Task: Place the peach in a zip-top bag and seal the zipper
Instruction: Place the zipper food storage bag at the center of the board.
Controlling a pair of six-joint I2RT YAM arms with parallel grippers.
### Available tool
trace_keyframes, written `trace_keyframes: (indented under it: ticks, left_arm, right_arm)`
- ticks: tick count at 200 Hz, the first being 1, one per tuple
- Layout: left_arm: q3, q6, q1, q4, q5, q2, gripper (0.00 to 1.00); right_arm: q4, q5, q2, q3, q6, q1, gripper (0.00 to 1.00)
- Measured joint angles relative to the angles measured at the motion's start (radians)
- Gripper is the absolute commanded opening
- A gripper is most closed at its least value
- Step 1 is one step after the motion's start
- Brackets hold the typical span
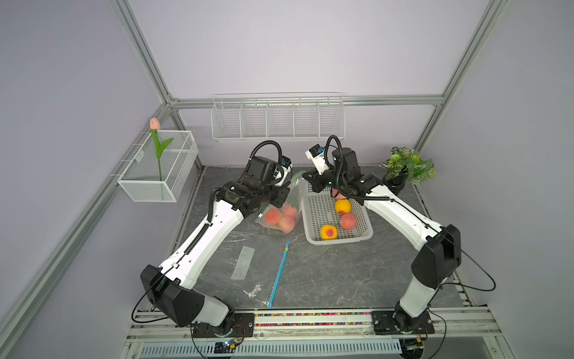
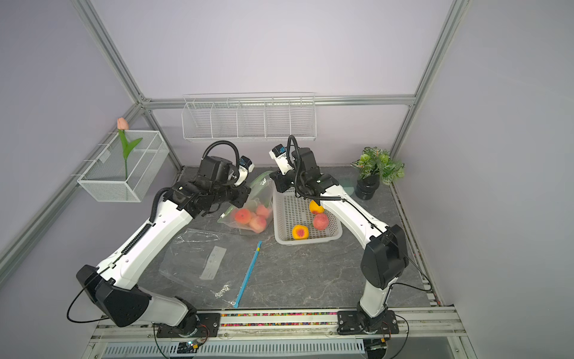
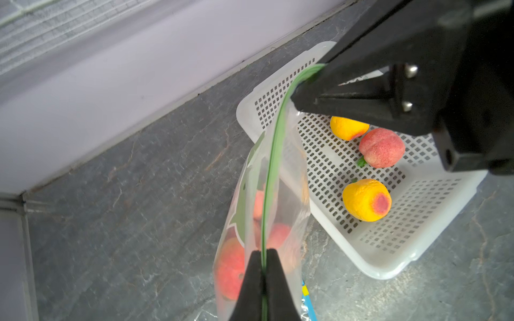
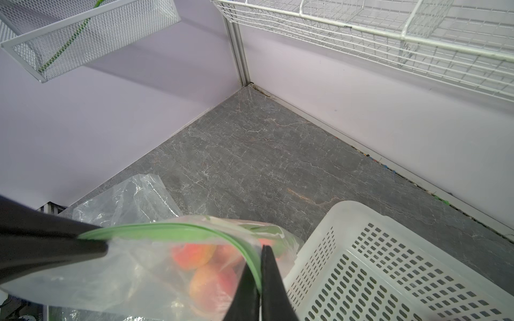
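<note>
On the grey marbled surface (image 1: 326, 273), just beside a white perforated plastic basket (image 1: 338, 241), a clear zip-top bag (image 1: 295, 199) is held upright. Pink-orange peaches (image 1: 273, 215) are seen inside it. Its green zipper strip (image 3: 274, 155) is clamped at opposite ends by the left end effector (image 3: 263, 266) and the right end effector (image 4: 262, 258).

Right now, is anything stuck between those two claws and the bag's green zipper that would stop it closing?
Nothing visible. The left gripper and the right gripper each pinch the green zipper directly, at opposite ends. The peaches lie low in the bag, away from the strip, and the basket stands beside it.
</note>
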Motion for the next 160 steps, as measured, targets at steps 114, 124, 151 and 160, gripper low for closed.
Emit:
trace_keyframes:
  ticks: [114, 124, 151, 160]
  left_arm:
    - [-0.073, -0.123, 0.013, 0.127, -0.365, -0.076, 0.00]
    - [-0.077, -0.141, 0.019, 0.141, -0.430, -0.076, 0.00]
    - [-0.092, -0.181, 0.042, 0.173, -0.563, -0.077, 0.00]
    - [-0.098, -0.195, 0.052, 0.185, -0.605, -0.077, 0.00]
  right_arm:
    - [0.148, 0.121, -0.160, -0.192, -0.075, 0.001, 0.79]
    - [0.158, 0.132, -0.177, -0.203, -0.078, 0.001, 0.79]
    - [0.175, 0.150, -0.206, -0.228, -0.085, 0.001, 0.79]
    - [0.180, 0.152, -0.211, -0.238, -0.086, 0.001, 0.79]
